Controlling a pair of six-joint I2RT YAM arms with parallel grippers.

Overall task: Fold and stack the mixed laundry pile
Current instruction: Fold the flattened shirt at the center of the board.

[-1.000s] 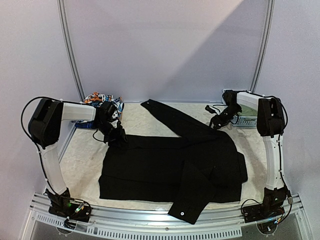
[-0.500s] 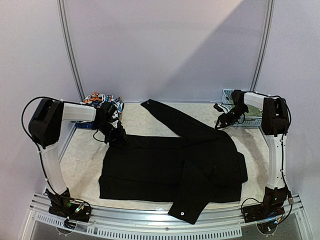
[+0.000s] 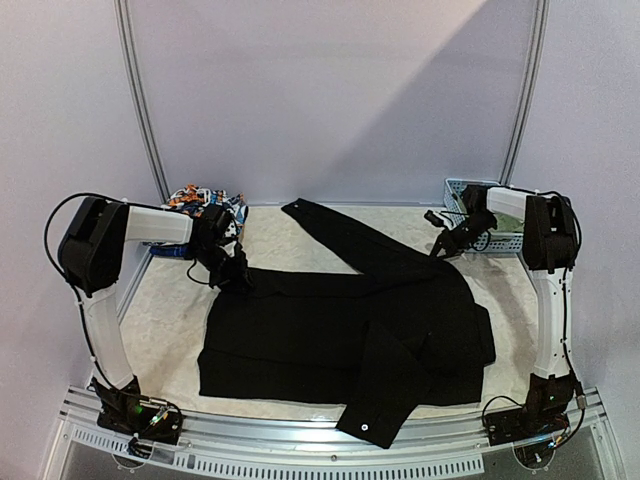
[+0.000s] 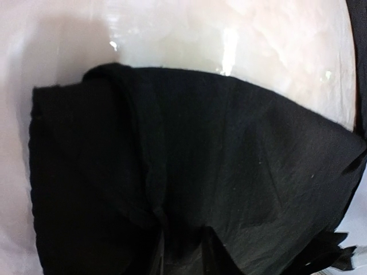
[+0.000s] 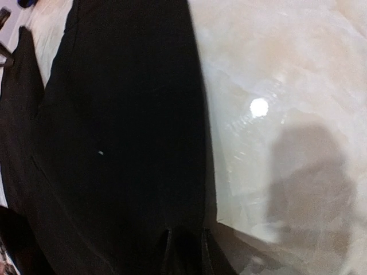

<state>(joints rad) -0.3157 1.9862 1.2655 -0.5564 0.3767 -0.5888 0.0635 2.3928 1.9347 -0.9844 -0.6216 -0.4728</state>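
A black jacket lies spread and partly folded across the table, one sleeve running to the back. My left gripper (image 3: 235, 270) sits at its back-left corner. In the left wrist view, black cloth (image 4: 229, 160) bunches between its narrowed fingers, so the left gripper (image 4: 182, 252) is closing on the jacket. My right gripper (image 3: 445, 245) is at its back-right edge. The right wrist view shows the jacket (image 5: 126, 114) filling the left half, with the right gripper (image 5: 185, 252) pinching its edge. The rest of the mixed laundry pile (image 3: 200, 197) is heaped at the back left.
A light-blue lattice basket (image 3: 497, 240) stands at the back right, just behind my right wrist. Pale marbled table surface (image 3: 170, 310) shows to the left of the jacket and near the back wall. A jacket cuff hangs over the table's front rail (image 3: 365, 425).
Both grippers have narrowed onto the black cloth. The right gripper drifted slightly right toward the basket, then settled on the jacket's edge. The left arm stayed put.
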